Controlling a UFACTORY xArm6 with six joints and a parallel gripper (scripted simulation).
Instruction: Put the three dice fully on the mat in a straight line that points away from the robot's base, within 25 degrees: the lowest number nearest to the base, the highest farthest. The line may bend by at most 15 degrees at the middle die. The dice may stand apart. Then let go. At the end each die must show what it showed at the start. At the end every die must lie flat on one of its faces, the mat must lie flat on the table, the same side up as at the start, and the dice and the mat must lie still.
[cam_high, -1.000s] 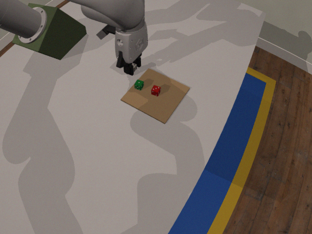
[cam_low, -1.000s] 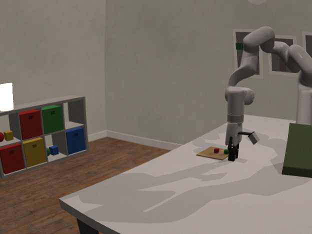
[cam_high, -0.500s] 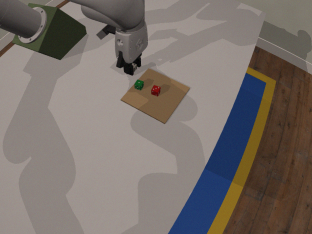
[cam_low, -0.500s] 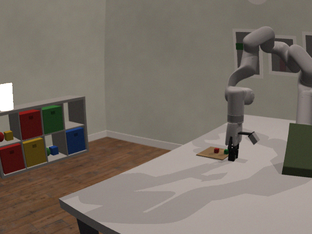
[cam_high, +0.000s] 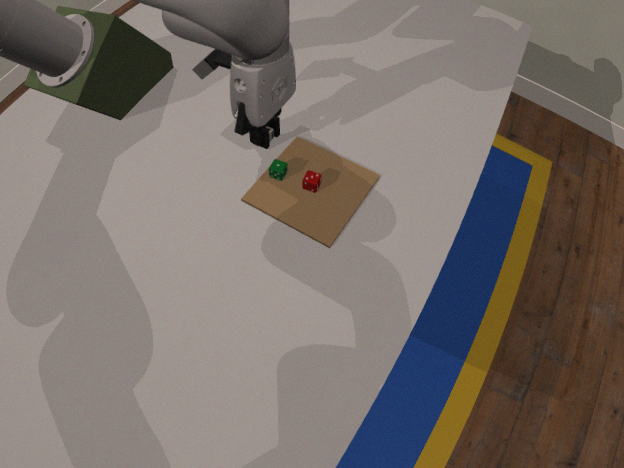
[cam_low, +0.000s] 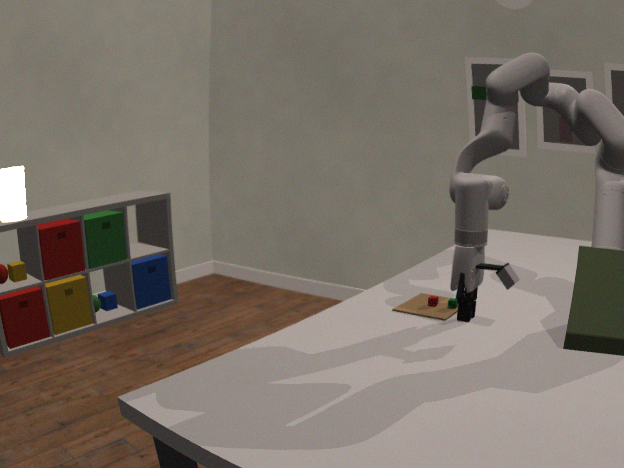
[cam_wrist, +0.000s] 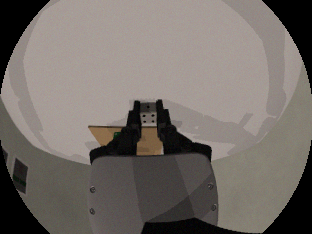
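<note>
Contact looks made: the gripper (cam_high: 258, 133) stands upright just off the mat (cam_high: 322, 216), at the corner nearest the arm's green pedestal (cam_high: 120, 75), with its jaws drawn in around a pale die (cam_wrist: 148, 119). The wrist view shows that die sitting squarely between the two dark fingers, so the likely reading is a pinch on the die rather than a closure on nothing (whether it is fully seated cannot be told from here). It appears to be low over the table, beside the mat and not on it.

Two dice are already on the mat. The green die (cam_high: 277, 169) sits close to the middle of the pedestal-side edge, and the red die (cam_high: 311, 180) is just beyond it, farther in. The pips on these two are too small to read with confidence.

What the next move turns on is direction: from the gripper the mat lies on the side away from the pedestal, and the green and red dice already run roughly along that outward line. The pale die is off to the side of it. If it carries the lowest number, a short carry onto the edge strip of mat short of the green die would do, though room there looks tight.
</note>
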